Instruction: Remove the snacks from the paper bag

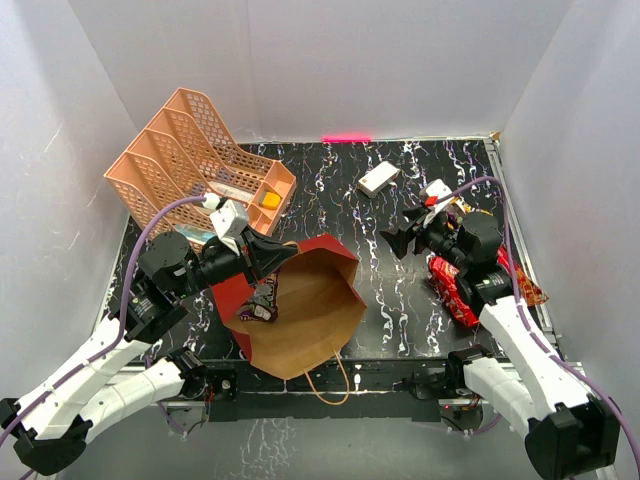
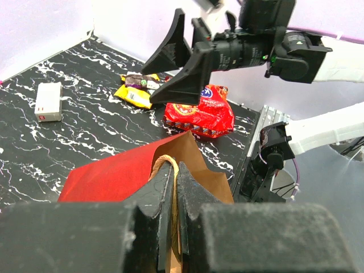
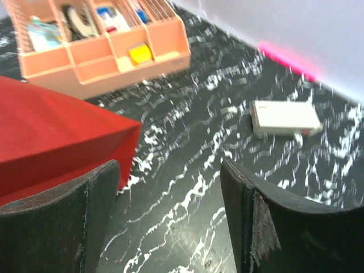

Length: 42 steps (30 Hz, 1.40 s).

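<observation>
The dark red paper bag (image 1: 305, 310) lies in the middle of the table, its brown mouth facing the near edge. My left gripper (image 1: 285, 256) is shut on the bag's rim and cord handle (image 2: 165, 162). A dark brown wrapper (image 1: 262, 300) lies inside the bag. The shiny red cookie packet (image 1: 452, 290) rests on the table under my right arm, with an orange wrapper (image 1: 528, 290) beside it. The left wrist view shows the packet (image 2: 199, 114), a yellow wrapper (image 2: 132, 96) and a dark wrapper (image 2: 142, 81) on the table. My right gripper (image 1: 395, 236) hovers open and empty right of the bag (image 3: 51, 136).
A peach lattice file tray (image 1: 190, 160) holding small items stands at the back left, also in the right wrist view (image 3: 102, 51). A small white box (image 1: 378, 178) lies at the back centre and shows in both wrist views (image 2: 48, 101) (image 3: 284, 116). White walls enclose the table.
</observation>
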Tool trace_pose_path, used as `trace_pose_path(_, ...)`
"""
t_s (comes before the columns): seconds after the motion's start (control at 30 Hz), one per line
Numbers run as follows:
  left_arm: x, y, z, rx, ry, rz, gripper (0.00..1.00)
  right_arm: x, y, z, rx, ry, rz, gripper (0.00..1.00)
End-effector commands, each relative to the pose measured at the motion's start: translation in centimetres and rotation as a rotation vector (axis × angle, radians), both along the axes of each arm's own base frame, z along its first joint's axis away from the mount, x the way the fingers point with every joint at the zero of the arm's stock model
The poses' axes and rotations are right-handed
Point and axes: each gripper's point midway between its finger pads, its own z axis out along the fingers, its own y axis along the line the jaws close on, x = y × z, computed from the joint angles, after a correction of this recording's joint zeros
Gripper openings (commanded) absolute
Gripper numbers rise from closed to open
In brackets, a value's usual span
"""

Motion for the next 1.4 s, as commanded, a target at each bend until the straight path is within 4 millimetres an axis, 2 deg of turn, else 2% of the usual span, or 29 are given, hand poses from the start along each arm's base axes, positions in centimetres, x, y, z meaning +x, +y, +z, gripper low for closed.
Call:
trace_pose_path(0.0, -0.4, 0.3, 2.8, -0.075, -0.063, -0.001, 0.02, -3.3, 2.7, 8.0, -0.031, -0.267, 0.218, 0.75)
trace_pose_path(0.17, -0.7, 0.2, 3.2, -0.1, -0.07, -0.015, 0.02, -9.1, 6.2, 11.9, -0.063, -0.474, 0.524, 0.74)
trace_pose_path(0.3, -0.8, 0.1, 2.9, -0.1, -0.07, -0.022, 0.02, -12.6, 8.9, 12.8, -0.049, -0.549, 0.707, 0.75)
trace_pose_path(0.43, -0.5, 0.1, 2.6, -0.091, -0.063, -0.011, 0.02, -14.1, 12.2, 12.0, -0.05, -0.508, 0.786, 0.75)
trace_pose_path(0.6, -0.2, 0.2, 2.5, -0.081, -0.057, 0.006, 0.02, -18.9, 17.7, 11.3, -0.1, -0.556, 0.873, 0.77)
trace_pose_path(0.8, 0.2, 0.4, 2.6, -0.073, -0.056, 0.03, 0.02, -23.4, 23.6, 7.0, -0.325, -0.577, 0.927, 0.79)
trace_pose_path(0.93, 0.2, 0.5, 3.2, -0.087, -0.068, 0.036, 0.02, -22.6, 26.7, 4.0, -0.369, -0.511, 0.861, 0.77)
trace_pose_path(1.0, 0.2, 0.5, 3.7, -0.094, -0.074, 0.034, 0.02, -21.8, 27.7, 2.0, -0.405, -0.44, 0.822, 0.71)
trace_pose_path(1.07, 0.0, 0.5, 4.0, -0.1, -0.082, 0.026, 0.02, -20.6, 28.4, 0.4, -0.434, -0.366, 0.744, 0.69)
trace_pose_path(1.23, -0.5, 0.5, 4.7, -0.11, -0.094, 0.002, 0.03, -19.8, 29.7, -3.7, -0.458, -0.256, 0.68, 0.64)
trace_pose_path(1.37, -0.8, 0.5, 5.3, -0.129, -0.098, -0.004, 0.03, -18.4, 30.4, -6.0, -0.478, -0.205, 0.588, 0.61)
